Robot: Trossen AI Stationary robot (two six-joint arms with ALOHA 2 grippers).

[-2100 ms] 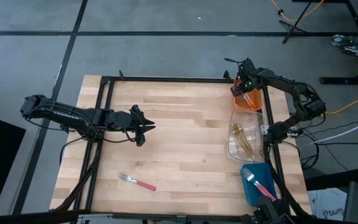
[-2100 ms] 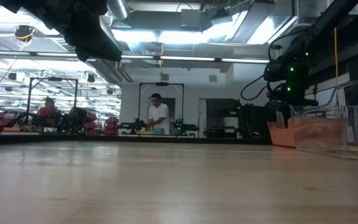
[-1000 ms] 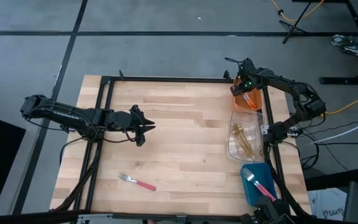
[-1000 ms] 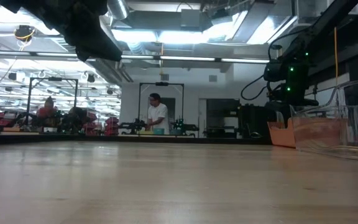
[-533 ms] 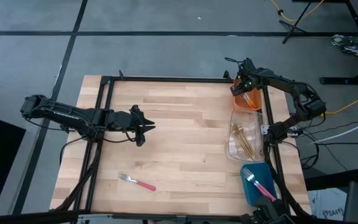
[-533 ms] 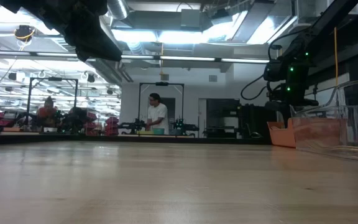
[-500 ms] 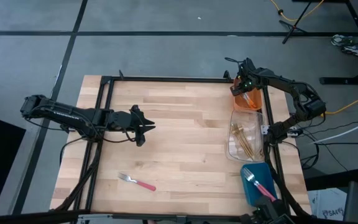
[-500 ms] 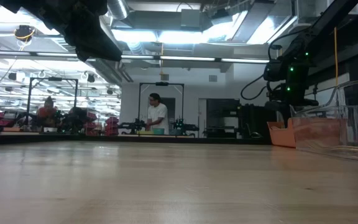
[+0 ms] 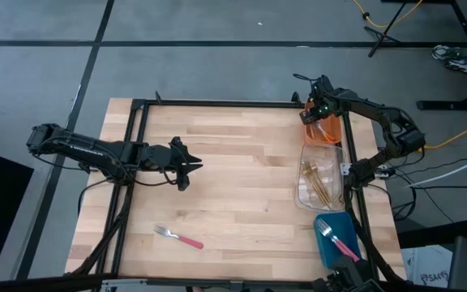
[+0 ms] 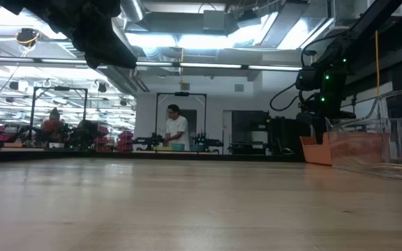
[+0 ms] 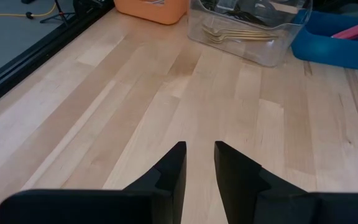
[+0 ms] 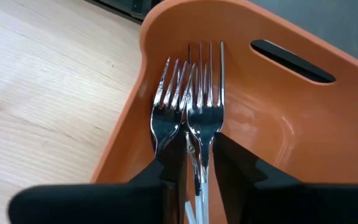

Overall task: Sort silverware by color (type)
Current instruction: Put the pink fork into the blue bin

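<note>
At least three white-handled forks (image 12: 205, 93) lie together in the orange bin (image 12: 272, 106), tines against its end wall. My right gripper (image 12: 197, 149) hangs over that bin (image 9: 323, 130) pointing steeply down, fingers slightly apart, with one fork's neck between them. Thin gold forks (image 9: 316, 182) lie in the clear bin (image 9: 302, 199). A pink-handled fork (image 9: 336, 239) lies in the blue bin (image 9: 327, 253). Another pink-handled fork (image 9: 178, 237) lies flat on the table near the front. My left gripper (image 9: 191, 168) hovers over the table's left half, narrowly open and holding nothing (image 11: 199, 149). My right gripper's fingers (image 12: 173, 165) stand on either side of one white-handled fork's neck (image 12: 197, 134), coming from above and slanting down. Whether they touch it, I cannot tell. The fork lies in the orange bin with its tines on the bin's wall.
The three bins stand in a row along the table's right edge, orange farthest, blue nearest. A black frame rail (image 9: 217, 103) runs along the far edge and down both sides. Bare wood (image 9: 242, 178) lies between the two arms. A person (image 10: 178, 129) stands far back in the room.
</note>
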